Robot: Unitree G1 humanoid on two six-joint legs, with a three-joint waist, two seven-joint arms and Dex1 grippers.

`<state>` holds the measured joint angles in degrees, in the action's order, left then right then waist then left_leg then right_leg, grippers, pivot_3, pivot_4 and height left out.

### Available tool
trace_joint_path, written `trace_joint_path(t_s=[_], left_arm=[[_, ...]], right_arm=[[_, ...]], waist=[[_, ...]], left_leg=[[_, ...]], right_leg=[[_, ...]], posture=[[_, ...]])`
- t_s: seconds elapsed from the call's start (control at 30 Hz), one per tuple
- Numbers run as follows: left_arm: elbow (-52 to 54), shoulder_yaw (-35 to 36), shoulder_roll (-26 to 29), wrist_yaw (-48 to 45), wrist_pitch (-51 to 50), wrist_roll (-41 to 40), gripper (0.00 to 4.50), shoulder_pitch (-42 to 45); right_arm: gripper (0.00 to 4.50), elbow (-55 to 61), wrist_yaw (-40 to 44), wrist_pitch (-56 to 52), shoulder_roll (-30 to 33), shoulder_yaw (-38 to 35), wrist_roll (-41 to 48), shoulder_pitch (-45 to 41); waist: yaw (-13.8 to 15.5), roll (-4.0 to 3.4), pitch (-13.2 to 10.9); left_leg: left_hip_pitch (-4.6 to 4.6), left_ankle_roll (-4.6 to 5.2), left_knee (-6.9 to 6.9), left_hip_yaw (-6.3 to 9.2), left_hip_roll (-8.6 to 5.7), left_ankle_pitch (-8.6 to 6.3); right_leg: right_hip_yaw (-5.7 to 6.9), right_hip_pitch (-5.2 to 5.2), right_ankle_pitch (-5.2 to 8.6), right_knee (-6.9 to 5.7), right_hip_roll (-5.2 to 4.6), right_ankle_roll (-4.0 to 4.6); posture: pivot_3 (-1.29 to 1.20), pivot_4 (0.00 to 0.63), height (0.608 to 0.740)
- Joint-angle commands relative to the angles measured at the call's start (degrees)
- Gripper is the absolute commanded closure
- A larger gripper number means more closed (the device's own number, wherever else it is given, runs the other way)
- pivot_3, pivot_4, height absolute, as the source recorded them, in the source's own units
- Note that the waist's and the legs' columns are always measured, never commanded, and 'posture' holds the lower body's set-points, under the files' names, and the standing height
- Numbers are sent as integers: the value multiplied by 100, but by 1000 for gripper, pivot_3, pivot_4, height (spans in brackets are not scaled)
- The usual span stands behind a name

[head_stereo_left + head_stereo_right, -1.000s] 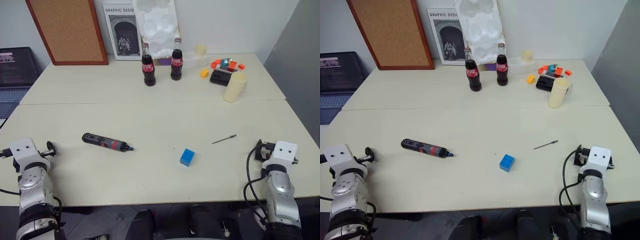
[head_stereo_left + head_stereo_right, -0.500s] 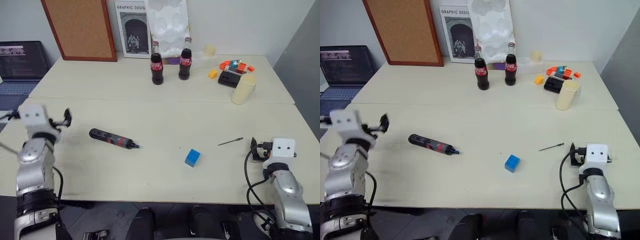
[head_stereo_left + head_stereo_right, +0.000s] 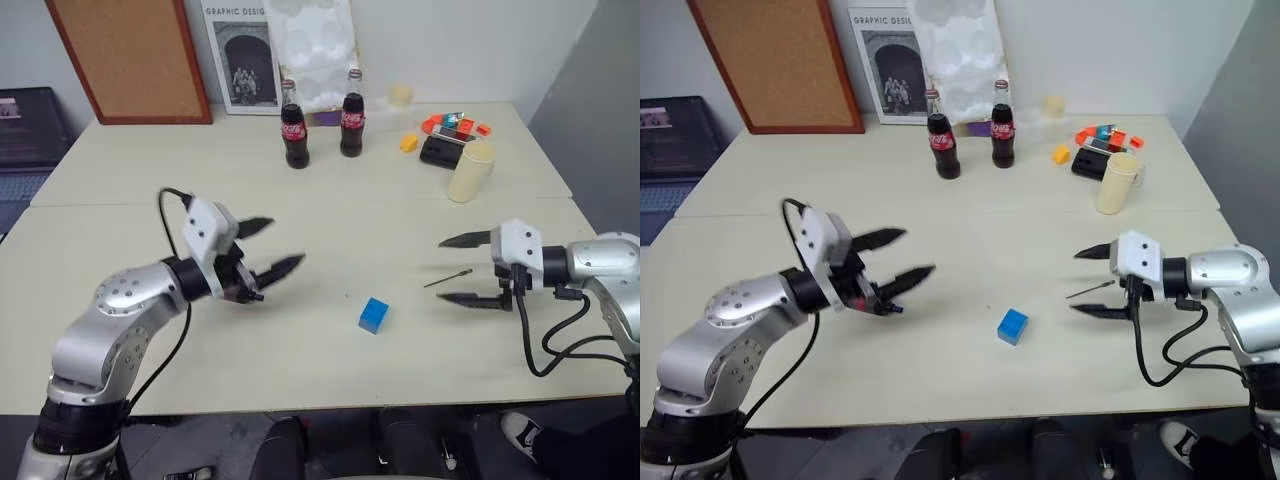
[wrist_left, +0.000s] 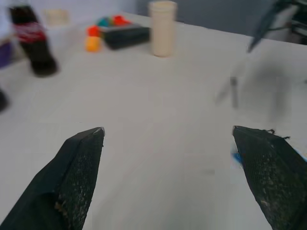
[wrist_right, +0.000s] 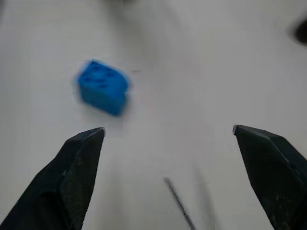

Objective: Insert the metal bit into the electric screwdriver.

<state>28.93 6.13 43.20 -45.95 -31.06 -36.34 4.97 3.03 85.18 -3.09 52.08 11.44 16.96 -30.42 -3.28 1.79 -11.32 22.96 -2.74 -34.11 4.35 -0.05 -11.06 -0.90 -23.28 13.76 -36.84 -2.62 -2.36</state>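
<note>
The electric screwdriver [image 3: 883, 306] lies on the cream table, mostly hidden under my left gripper; only its red-and-black front end with the dark tip shows. My left gripper [image 3: 275, 247] hovers open above it, its fingers pointing right. The metal bit [image 3: 447, 277] is a thin dark rod lying flat on the table's right side. My right gripper [image 3: 443, 269] stands open beside it, fingers pointing left, and the bit lies in line with the gap between them. In the right wrist view the bit [image 5: 180, 206] shows blurred, low between the open fingers [image 5: 79, 172].
A blue block [image 3: 373, 314] sits between the two grippers. At the back stand two cola bottles [image 3: 293, 135], a cream cup [image 3: 468, 172] and a black case [image 3: 440, 150] with orange bits. A cork board [image 3: 125, 55] and a poster lean on the wall.
My left arm swung in from the table's left edge, up and to the right, over the screwdriver. My right arm rose and turned inward to the bit. Both stayed open.
</note>
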Motion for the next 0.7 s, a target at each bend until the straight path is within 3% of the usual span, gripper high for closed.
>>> trace_joint_path(t_s=[0.03,0.2,0.33,0.7], left_arm=[[777,384,238,-563,294,-200,55,-855],[1199,594,168,-889,823,-19,55,-1966],[1214,588,-19,-1056,1484,321,55,-2553],[1387,168,-295,-946,1909,627,55,-2724]], right_arm=[[0,-21,728,1224,131,1055,28,-588],[0,-607,732,2731,9,2362,-194,-1451],[0,-1484,732,3738,-398,3002,-433,-2105],[0,-3156,732,4817,-1189,3775,-760,-2977]], waist=[[22,1,-4],[137,-2,-15],[144,-1,-19],[169,1,-22]], left_leg=[[2,-3,0,3,0,-1],[2,-13,-3,1,-7,-7],[-1,-14,-13,-4,-17,-8],[1,-14,-18,1,-18,-7]], right_leg=[[0,-2,3,-1,0,-2],[-5,-2,25,0,-11,29],[-5,3,24,-3,-26,31],[-1,5,24,-8,-34,31]], posture=[[0,150,740],[0,150,740],[0,150,740],[0,150,740]])
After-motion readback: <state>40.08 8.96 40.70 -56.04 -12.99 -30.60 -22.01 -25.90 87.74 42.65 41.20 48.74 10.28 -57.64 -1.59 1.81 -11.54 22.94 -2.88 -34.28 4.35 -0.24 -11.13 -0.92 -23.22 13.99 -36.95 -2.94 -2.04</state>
